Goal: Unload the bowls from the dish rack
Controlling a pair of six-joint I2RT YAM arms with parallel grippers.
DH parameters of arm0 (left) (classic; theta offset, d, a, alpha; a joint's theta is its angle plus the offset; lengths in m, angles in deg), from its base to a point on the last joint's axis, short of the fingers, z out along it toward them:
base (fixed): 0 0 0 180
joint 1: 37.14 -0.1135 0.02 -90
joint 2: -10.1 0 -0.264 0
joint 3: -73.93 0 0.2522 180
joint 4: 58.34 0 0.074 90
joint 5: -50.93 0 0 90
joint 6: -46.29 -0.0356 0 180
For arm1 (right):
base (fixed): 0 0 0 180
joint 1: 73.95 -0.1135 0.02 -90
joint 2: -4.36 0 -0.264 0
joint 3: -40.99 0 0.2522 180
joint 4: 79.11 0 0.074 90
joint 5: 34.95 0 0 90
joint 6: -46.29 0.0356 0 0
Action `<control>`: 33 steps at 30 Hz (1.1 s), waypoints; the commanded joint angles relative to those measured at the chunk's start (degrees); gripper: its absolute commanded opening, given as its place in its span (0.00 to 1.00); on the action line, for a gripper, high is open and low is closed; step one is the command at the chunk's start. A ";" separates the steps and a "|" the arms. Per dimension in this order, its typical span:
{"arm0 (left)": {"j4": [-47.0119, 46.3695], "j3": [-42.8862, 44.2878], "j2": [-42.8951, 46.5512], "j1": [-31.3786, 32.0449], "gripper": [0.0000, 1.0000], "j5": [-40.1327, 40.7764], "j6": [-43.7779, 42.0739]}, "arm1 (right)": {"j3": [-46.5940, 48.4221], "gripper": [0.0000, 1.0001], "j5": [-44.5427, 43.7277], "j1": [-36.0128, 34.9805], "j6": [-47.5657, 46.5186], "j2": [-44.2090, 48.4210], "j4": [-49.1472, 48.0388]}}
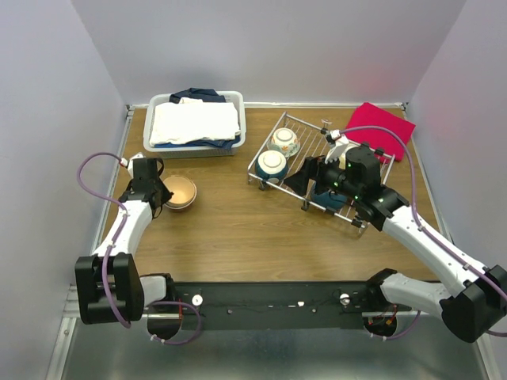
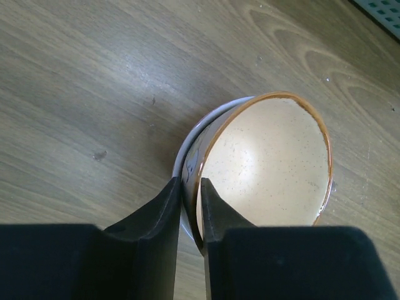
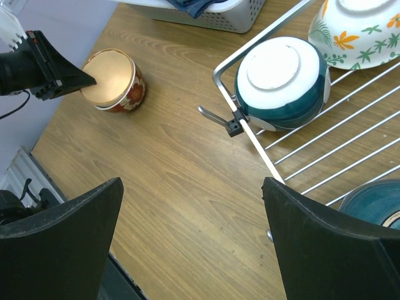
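Note:
A bowl [image 1: 180,191] [image 2: 269,162] [image 3: 109,78], cream inside sits in a red-patterned one on the table at the left. My left gripper [image 1: 163,193] [image 2: 190,182] has one finger inside and one outside its near rim, both close against the wall; whether they still press is unclear. The wire dish rack [image 1: 297,123] [image 3: 250,134] holds an upturned teal bowl [image 1: 272,165] [image 3: 281,81], a floral bowl [image 1: 283,141] [image 3: 356,28] and another teal bowl [image 1: 329,198] [image 3: 372,203]. My right gripper [image 1: 307,188] [image 3: 190,184] hangs open and holds nothing, above the front part of the rack.
A white bin of folded cloth [image 1: 196,123] [image 3: 212,12] stands at the back left. A red cloth [image 1: 380,127] lies behind the rack at the back right. Walls close in on the table's left, back and right.

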 commanded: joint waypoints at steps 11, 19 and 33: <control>-0.23 0.78 4.78 -0.40 0.64 -1.59 -2.12 | 2.38 1.00 -4.98 -0.11 -3.04 -2.62 3.78; 4.33 0.69 12.42 -0.40 0.86 -0.80 -5.29 | 7.04 1.00 -14.20 -0.11 -6.38 -5.43 9.48; 4.08 -4.05 27.88 6.18 0.99 -8.45 -12.58 | 17.50 1.00 -36.79 0.51 -12.00 -17.12 18.02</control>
